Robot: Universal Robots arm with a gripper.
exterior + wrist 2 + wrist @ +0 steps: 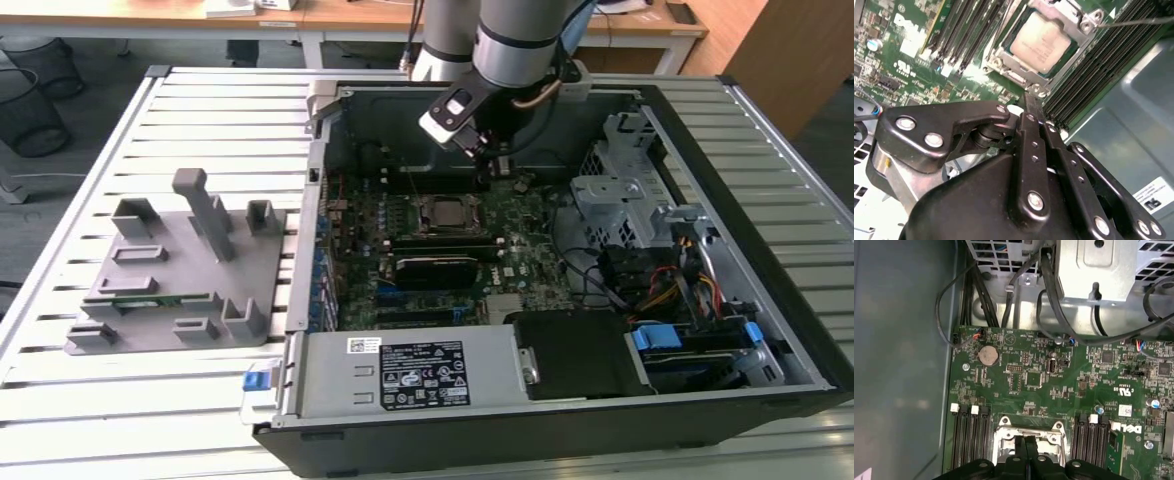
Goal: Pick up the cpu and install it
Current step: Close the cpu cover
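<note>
The two fingers (1032, 107) are pressed together with no gap between them and nothing held. In the second wrist view their tips end just short of the metal socket frame (1004, 60), and I cannot tell whether they touch the board. The cpu (1044, 40) lies flat inside that frame on the green motherboard (904, 65), with its pale metal top showing. It is near the fingers but apart from them.

Rows of black memory slots (1094, 65) flank the socket on two sides, so there is little room beside the frame. Beyond one row the smooth blue-grey case wall (1134, 125) rises close by.

In the first wrist view the board past the socket carries low parts and a coin battery (988, 356). Loose black cables (979, 290) loop over its far edge, in front of a metal drive cage (1094, 270).

In the exterior view the arm (521, 40) comes down into the open computer case (787, 300), between the case's far wall and the socket. Above the middle of the board the room is open. The power supply (414, 375) closes off the case's near end.

To the exterior view's left of the case, a grey holder tray (174, 270) rests on the slatted worktop (200, 110), well apart from the arm.
</note>
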